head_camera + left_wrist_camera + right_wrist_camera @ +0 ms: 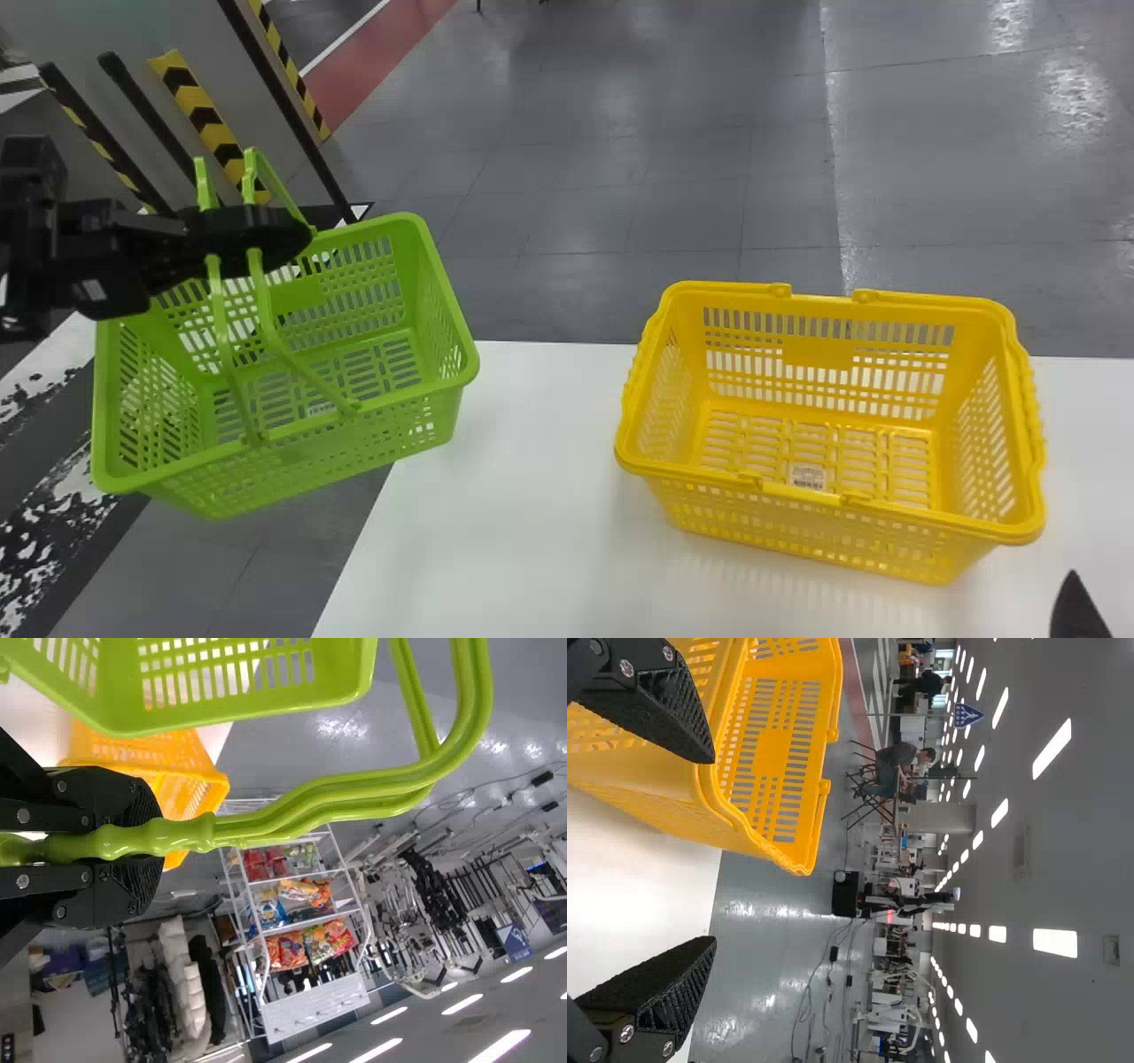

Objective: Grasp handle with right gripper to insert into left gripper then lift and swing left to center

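"Fingers of the left gripper (149, 835) are clamping two handles (337, 793); where is the green basket (310, 465) hanging?"

"Left, below them, its long axis slanting near-left to far-right; centre is lying rightward; the right gripper (713, 850) is gaping empty by the yellow basket (842, 523), whose label (806, 476) is proving unreadable."

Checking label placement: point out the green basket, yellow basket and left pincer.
Green basket (406, 227), head view, far right rim corner.
Yellow basket (1019, 530), head view, near right rim corner.
Left pincer (133, 843), left wrist view, midway between fingertips.
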Motion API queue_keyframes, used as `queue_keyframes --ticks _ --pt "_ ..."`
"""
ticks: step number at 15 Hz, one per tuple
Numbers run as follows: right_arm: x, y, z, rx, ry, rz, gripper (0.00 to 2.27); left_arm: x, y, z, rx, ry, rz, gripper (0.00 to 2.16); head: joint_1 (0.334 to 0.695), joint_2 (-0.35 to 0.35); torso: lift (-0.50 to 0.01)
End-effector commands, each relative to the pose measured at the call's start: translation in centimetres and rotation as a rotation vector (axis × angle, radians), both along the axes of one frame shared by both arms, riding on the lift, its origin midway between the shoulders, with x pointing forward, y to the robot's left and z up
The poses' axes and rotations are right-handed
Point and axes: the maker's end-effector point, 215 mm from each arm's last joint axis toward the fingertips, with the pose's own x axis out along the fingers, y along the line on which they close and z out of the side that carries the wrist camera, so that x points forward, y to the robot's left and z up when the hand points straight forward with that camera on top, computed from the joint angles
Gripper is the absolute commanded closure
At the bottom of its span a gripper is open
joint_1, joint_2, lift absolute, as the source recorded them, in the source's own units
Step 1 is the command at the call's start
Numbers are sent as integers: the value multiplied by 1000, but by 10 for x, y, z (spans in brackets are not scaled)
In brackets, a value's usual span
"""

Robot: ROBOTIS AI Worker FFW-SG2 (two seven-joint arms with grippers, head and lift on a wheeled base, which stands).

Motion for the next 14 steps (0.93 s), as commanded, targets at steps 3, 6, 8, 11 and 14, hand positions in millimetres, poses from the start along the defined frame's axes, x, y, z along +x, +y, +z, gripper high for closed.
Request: queue_keyframes --ticks 3,6,8,11,14 --pt "-1 -6 0 -2 -5 -9 80 -43 -17 -15 -14 2 -47 2135 695 350 -93" --pt "-1 -10 0 0 -12 -14 80 -75 -33 -22 -16 -12 -75 2132 695 350 -93" --pt "-2 -14 0 4 -10 -18 80 -96 -45 -30 -8 -16 -94 2135 695 350 -93" --pt "-3 -21 0 2 -15 -28 80 -131 -69 -37 -35 -5 -136 2135 695 350 -93" --pt "-5 -27 2 4 -25 -37 80 -167 -101 -50 -27 11 -190 2132 695 323 -93"
